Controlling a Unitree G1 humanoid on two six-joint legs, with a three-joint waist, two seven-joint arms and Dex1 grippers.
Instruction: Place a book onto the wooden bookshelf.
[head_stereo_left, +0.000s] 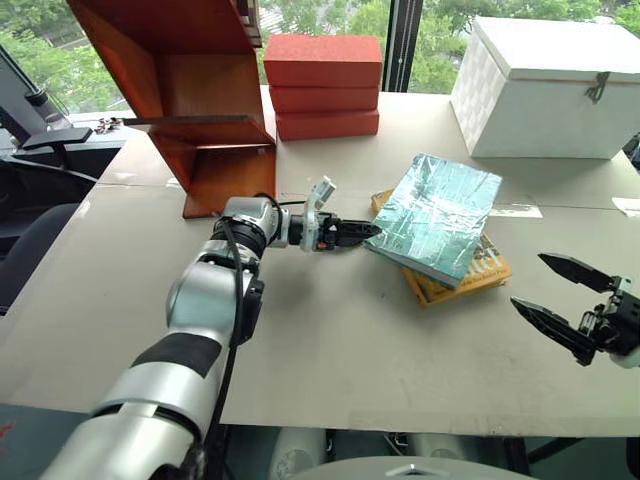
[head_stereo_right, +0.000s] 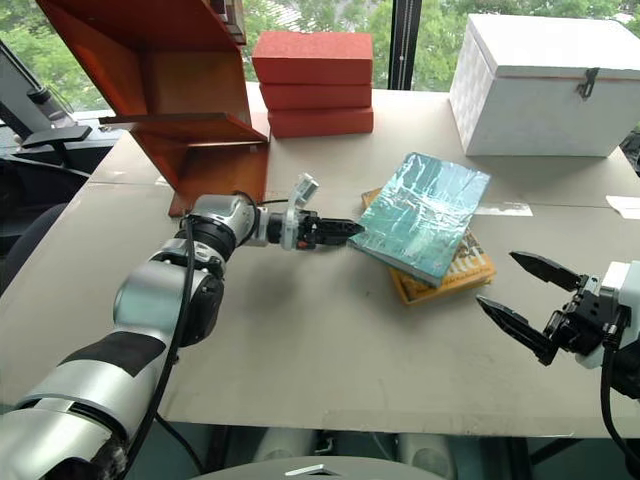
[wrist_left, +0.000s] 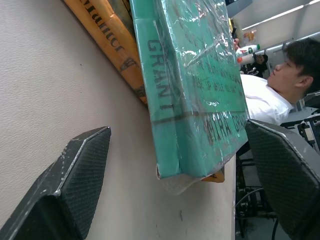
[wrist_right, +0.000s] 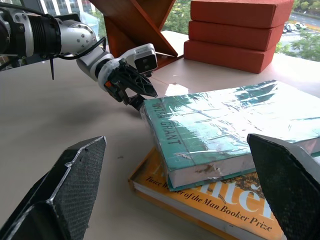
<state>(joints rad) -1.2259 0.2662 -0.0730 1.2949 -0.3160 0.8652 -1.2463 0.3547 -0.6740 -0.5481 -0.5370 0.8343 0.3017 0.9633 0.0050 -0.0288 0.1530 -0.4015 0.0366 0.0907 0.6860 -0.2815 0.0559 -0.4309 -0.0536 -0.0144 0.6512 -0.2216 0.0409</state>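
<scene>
We see a wide pale grey table (head_stereo_left: 330, 330) set before tall windows (head_stereo_left: 420, 30) with green trees outside; in the left wrist view a person in a white shirt (wrist_left: 265, 100) sits in an office room beyond the table's edge.

At the far left of the table stands the wooden bookshelf (head_stereo_left: 200, 90), reddish-brown, with slanted panels and a thin shelf board jutting out to the left. At the far right sits a white box (head_stereo_left: 545, 90) with a metal clasp on its lid. Between them, just beside the bookshelf, we see three red-orange bricks (head_stereo_left: 325, 85) in a stack.

Nearer the middle of the table lies the book (head_stereo_left: 435, 215), teal and wrapped in crinkly film, resting flat and askew on a yellow-orange book (head_stereo_left: 460, 280), well apart from the bookshelf.

The left gripper (head_stereo_left: 362, 232) reaches across level to the book's near left corner, its black fingers spread wide, one on either side of that corner; we cannot tell whether they touch it. The right gripper (head_stereo_left: 555, 290) hangs over the table to the right of the books, its fingers (head_stereo_left: 545, 322) open and holding nothing.

On the teal spine we read "GRANT". On the yellow-orange cover we read "of the Man Booker Prize".
</scene>
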